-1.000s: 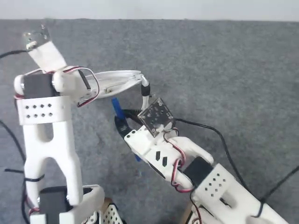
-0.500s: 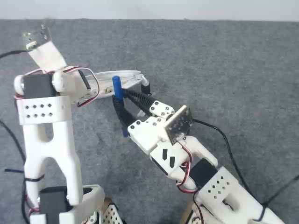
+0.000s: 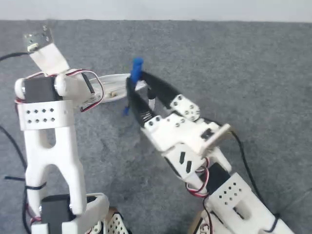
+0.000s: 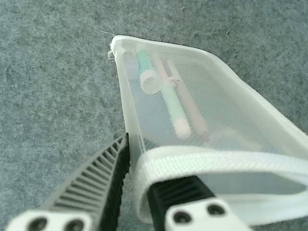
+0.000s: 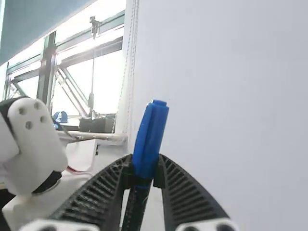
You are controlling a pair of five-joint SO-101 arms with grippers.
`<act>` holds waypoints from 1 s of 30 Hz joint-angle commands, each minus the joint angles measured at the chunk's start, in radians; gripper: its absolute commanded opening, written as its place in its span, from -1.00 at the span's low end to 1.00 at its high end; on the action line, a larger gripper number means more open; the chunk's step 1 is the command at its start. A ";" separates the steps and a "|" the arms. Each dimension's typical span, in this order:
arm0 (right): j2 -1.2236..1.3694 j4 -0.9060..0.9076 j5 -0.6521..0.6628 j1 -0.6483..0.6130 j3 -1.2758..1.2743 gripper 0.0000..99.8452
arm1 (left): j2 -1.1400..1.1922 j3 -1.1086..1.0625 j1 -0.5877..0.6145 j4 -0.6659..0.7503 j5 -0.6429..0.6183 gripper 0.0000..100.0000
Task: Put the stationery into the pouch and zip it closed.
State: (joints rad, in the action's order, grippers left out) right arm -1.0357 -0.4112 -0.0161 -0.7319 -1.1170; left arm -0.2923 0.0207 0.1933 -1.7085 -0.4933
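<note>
The right gripper (image 3: 138, 87) is clamped on the blue pen (image 3: 135, 73), which stands nearly upright between the jaws, its capped end toward 12 o'clock in the high view. The pouch (image 3: 117, 84), white mesh, sits just beside this gripper at its 9 o'clock, above the grey mat (image 3: 243, 63). The left gripper (image 4: 139, 163) is closed narrowly on the pouch's rim band. A green pen (image 4: 168, 101) and a pink pen (image 4: 187, 103) lie inside the pouch.
</note>
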 commanded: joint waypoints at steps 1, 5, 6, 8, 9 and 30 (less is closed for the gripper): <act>-0.024 -0.076 0.008 0.027 0.005 -0.99 | -0.003 0.025 0.000 -0.002 0.009 -0.98; 0.062 -0.200 0.008 0.024 0.011 -0.99 | -0.003 0.025 0.034 0.000 0.009 -0.98; 0.096 -0.248 0.011 0.027 0.012 -0.99 | -0.003 0.025 0.040 0.000 0.009 -0.98; 0.168 -0.346 0.015 0.028 0.012 -0.99 | -0.003 0.025 0.043 0.000 0.009 -0.98; 0.205 -0.394 0.017 0.028 0.012 -0.99 | -0.002 0.025 0.043 0.000 0.009 -0.98; 0.662 -0.605 0.353 -0.015 0.034 -0.99 | -0.002 0.025 0.041 0.000 0.009 -0.98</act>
State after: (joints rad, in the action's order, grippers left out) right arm -0.3682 -1.0004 0.2816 -0.7288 -1.1032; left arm -0.2908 0.0207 0.2286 -1.7085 -0.4933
